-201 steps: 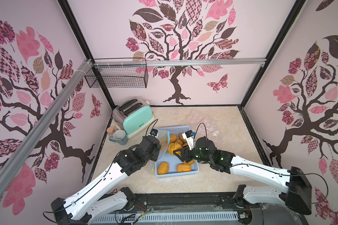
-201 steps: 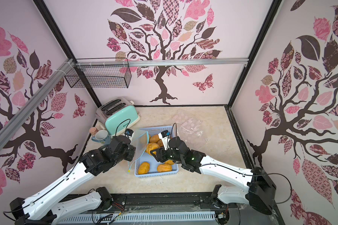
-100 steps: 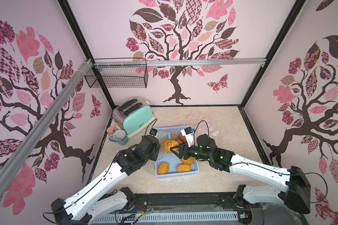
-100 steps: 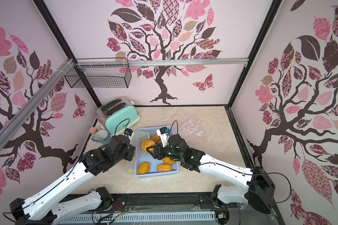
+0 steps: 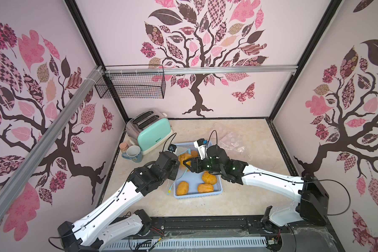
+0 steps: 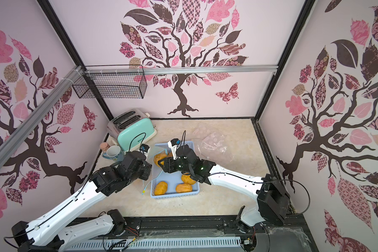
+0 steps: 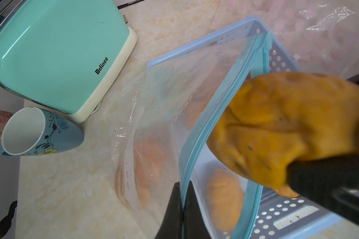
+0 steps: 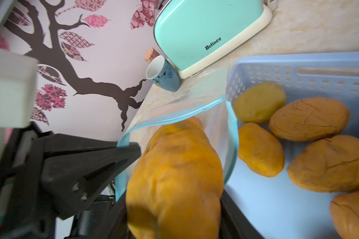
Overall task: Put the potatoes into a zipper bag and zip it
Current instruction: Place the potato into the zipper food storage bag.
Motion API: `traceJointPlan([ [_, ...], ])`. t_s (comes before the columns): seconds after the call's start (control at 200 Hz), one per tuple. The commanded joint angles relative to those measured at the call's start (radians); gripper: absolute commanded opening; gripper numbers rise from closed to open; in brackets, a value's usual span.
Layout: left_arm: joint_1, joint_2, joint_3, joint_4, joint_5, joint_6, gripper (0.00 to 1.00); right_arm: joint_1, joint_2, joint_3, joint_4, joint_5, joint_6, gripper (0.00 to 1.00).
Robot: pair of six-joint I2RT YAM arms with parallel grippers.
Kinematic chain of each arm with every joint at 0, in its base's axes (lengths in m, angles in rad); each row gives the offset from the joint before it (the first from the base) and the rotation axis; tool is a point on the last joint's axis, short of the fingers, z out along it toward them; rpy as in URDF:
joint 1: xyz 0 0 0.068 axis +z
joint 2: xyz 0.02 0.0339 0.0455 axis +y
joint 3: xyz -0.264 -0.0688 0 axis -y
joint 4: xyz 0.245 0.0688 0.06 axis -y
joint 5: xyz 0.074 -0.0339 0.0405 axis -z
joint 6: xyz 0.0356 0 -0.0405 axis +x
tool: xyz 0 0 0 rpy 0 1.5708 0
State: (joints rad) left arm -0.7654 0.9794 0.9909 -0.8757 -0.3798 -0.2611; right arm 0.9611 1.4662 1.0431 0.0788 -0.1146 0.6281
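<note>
Step in hand: loading.
- Left claw [image 7: 182, 209] clenched on rim of zipper bag [image 7: 174, 89], holding mouth open at side of blue basket [image 8: 298, 60].
- Right claw [image 5: 186, 164] grasping potato [image 8: 174, 175], nose of it just inside bag mouth.
- Other potatoes [image 8: 309, 119] loose in basket.
- Orange shapes through bag film, likely some bagged.

Next move: push potato deeper past rim, then let go. Zipping not yet due.
</note>
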Motion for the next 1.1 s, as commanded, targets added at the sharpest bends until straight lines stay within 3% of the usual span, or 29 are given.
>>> traceJointPlan([
  [0.0, 0.007, 0.001, -0.028, 0.017, 0.008, 0.003, 0.00, 0.006, 0.047, 0.057, -0.021, 0.037, -0.009, 0.56],
  [0.465, 0.005, 0.002, -0.027, 0.013, 0.014, 0.005, 0.00, 0.006, 0.155, 0.124, -0.016, 0.123, 0.025, 0.62],
  [0.865, 0.005, 0.003, -0.029, 0.014, 0.013, 0.005, 0.00, 0.005, 0.221, 0.195, -0.045, 0.099, -0.014, 0.76],
  [1.091, 0.004, 0.000, -0.029, 0.014, 0.012, 0.005, 0.00, 0.005, 0.191, 0.202, -0.065, 0.084, -0.043, 0.77],
])
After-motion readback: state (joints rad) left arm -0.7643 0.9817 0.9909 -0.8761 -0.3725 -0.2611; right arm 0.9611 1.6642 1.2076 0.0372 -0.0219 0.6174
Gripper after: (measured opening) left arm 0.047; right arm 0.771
